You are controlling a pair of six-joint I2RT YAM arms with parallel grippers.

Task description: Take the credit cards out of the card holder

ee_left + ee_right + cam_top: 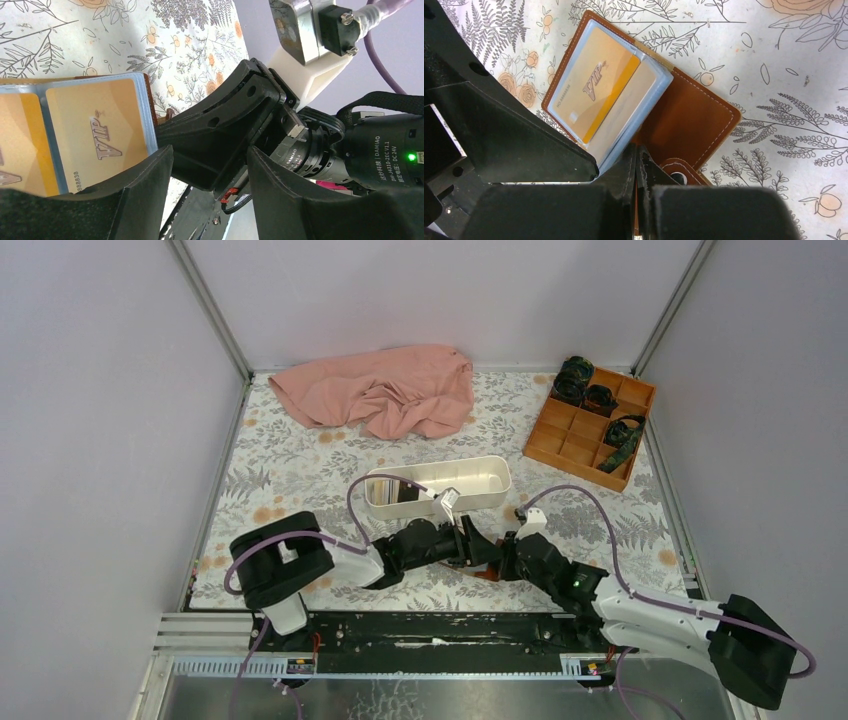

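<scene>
The brown leather card holder [696, 117] lies open on the floral table cover. Clear sleeves in it hold a yellow-orange VIP credit card [601, 85], with more cards stacked under it. The snap tab [679, 172] shows beside my right fingertips. My right gripper [638, 165] is shut on the holder's leather edge next to the sleeves. My left gripper [210, 200] is open, one finger [145, 200] lying at the edge of the VIP card [95, 132]. In the top view both grippers meet over the holder [488, 575], which is mostly hidden.
A long white oval tray [480, 485] stands just behind the grippers with something dark in its left end. An orange compartmented box [575, 430] with dark items is at the back right. A pink cloth [385, 390] lies at the back.
</scene>
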